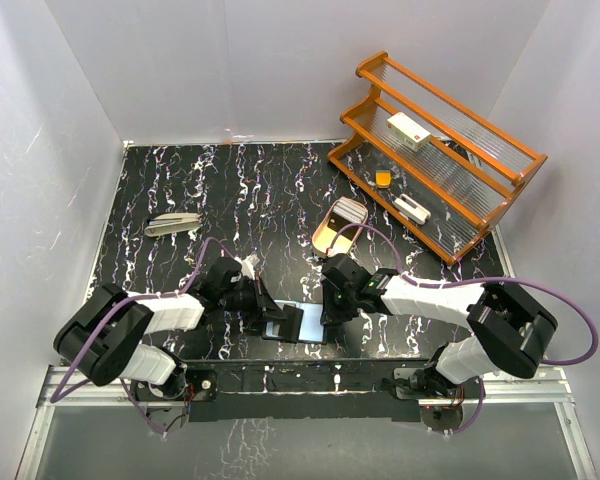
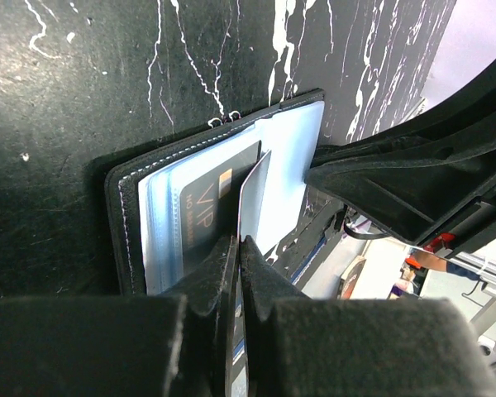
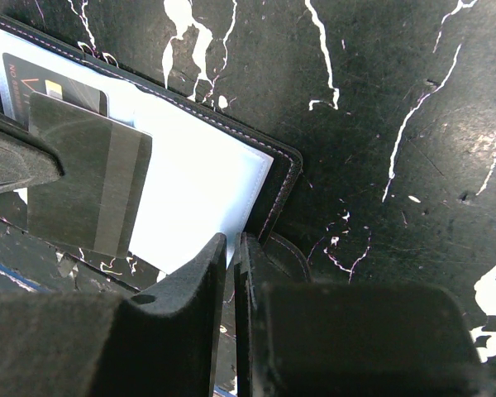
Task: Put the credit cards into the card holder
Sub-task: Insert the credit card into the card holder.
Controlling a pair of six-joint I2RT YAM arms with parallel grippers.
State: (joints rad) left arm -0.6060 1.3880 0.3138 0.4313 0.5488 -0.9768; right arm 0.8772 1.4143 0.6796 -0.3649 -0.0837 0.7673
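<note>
Left gripper was pinched tight on one credit card, held on edge over the open card holder, which lay on the table between the arms. Right gripper was closed narrow on the holder's free leaf, apparently gripping its edge. VIP card sat sleeved. Risk I noted: the held card's corner could miss the sleeve mouth and buckle, or drag the holder if the right grip slipped.

Black-jointed white arms trail purple cables.
</note>
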